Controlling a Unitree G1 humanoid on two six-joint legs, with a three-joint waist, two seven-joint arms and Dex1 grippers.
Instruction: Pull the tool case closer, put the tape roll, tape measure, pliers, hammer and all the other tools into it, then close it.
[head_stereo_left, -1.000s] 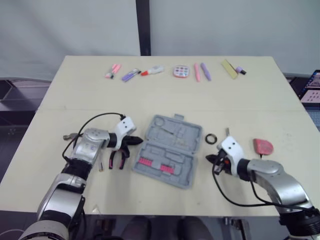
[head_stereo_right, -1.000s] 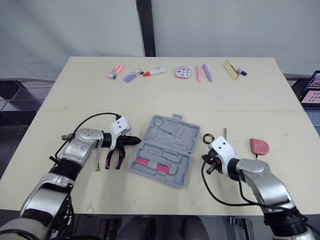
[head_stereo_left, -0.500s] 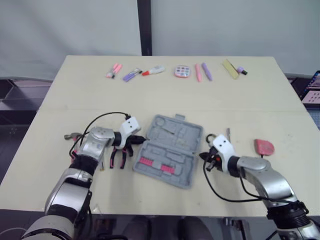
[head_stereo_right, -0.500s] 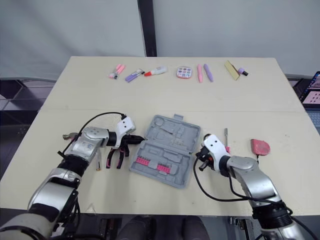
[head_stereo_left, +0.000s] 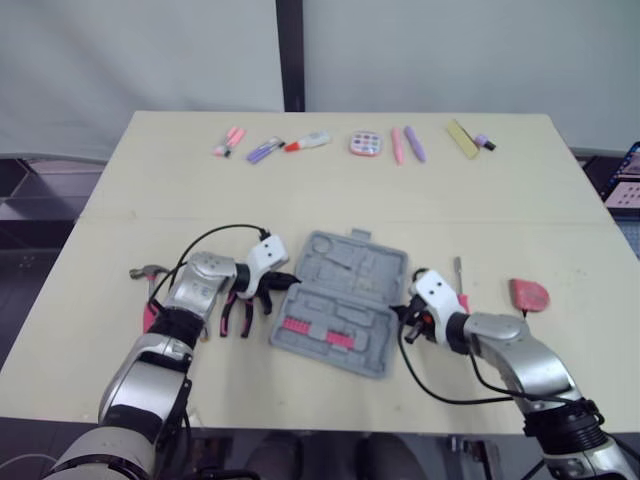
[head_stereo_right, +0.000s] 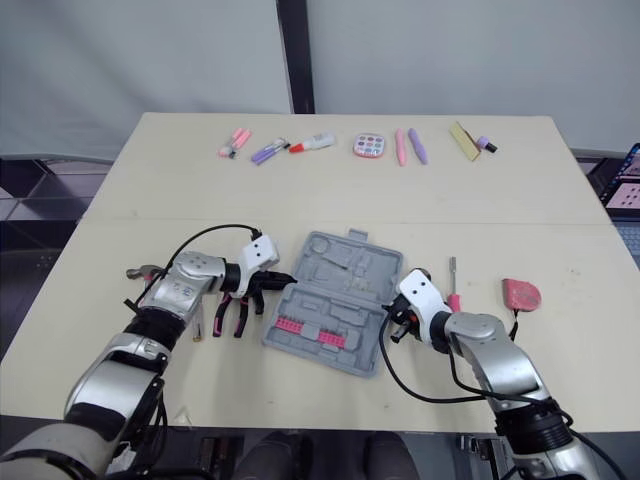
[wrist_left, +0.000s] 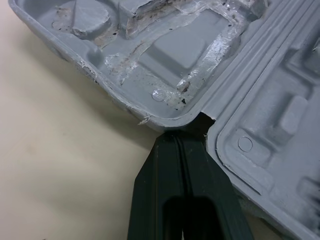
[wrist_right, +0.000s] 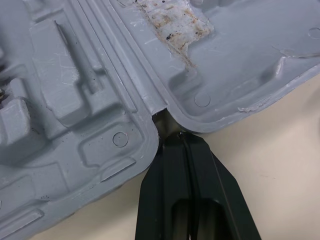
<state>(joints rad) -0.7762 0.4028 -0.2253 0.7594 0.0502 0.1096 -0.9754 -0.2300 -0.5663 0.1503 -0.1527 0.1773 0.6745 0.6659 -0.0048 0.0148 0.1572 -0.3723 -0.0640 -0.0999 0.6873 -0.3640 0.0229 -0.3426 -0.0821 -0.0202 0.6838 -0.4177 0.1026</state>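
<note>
Basically at step one. Tool case (head_stereo_left: 350, 265) lies open and flat at the near middle of the table (head_stereo_left: 330, 190), turned a bit askew.

Left claw (head_stereo_left: 283, 281) is at the case's left hinge end, right claw (head_stereo_left: 403, 312) at the right hinge end. On each, the two fingers are pressed together with the tips butted into the hinge notch and nothing pinched between them. My read: this is the pull-closer step.

Nothing is loaded. The moulded pockets are bare apart from a row of pink bits (head_stereo_left: 312, 330) in the near half.

On the table:
- Pliers (head_stereo_left: 236, 316): just left of the case, beside the left claw.
- Hammer (head_stereo_left: 150, 273): further left.
- Screwdriver (head_stereo_left: 458, 271): just right of the case.
- Tape measure (head_stereo_left: 528, 294): further right.

Left to do: finish the pull, load every tool, fold the lid shut. Can't tell whether the small coloured items (head_stereo_left: 363, 144) along the far edge count.
</note>
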